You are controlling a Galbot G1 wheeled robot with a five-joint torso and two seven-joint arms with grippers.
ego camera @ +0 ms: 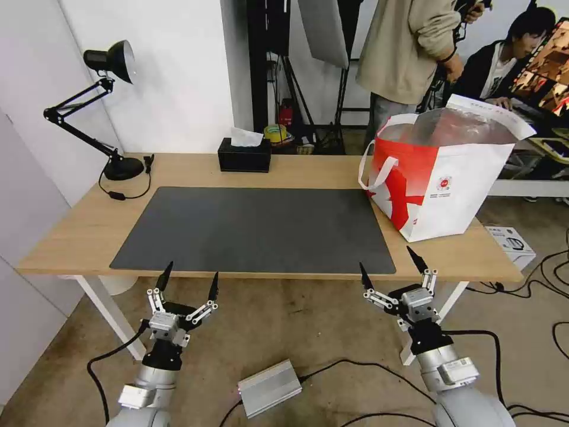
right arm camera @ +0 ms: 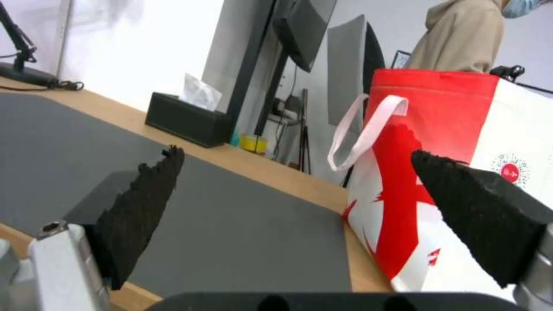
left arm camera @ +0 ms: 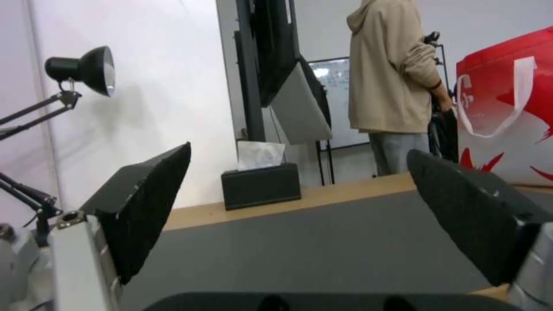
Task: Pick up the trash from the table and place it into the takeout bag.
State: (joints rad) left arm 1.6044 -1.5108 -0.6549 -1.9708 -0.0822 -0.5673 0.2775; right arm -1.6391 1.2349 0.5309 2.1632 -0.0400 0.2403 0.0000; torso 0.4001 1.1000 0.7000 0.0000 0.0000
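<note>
I see both arms off the surface's (ego camera: 89,231) near edge | left end effector (ego camera: 188,277) released | right end effector (ego camera: 391,264) released | bag (ego camera: 450,184) upright, right end, mouth up | mat (ego camera: 255,228) bare

The light-wood counter (ego camera: 77,237) carried a dark grey mat (ego camera: 255,228) across its middle. A black desk lamp (ego camera: 121,166) stood at the far left, a black tissue box (ego camera: 244,155) at the far middle, and the takeout bag (ego camera: 450,184) on the right.
</note>
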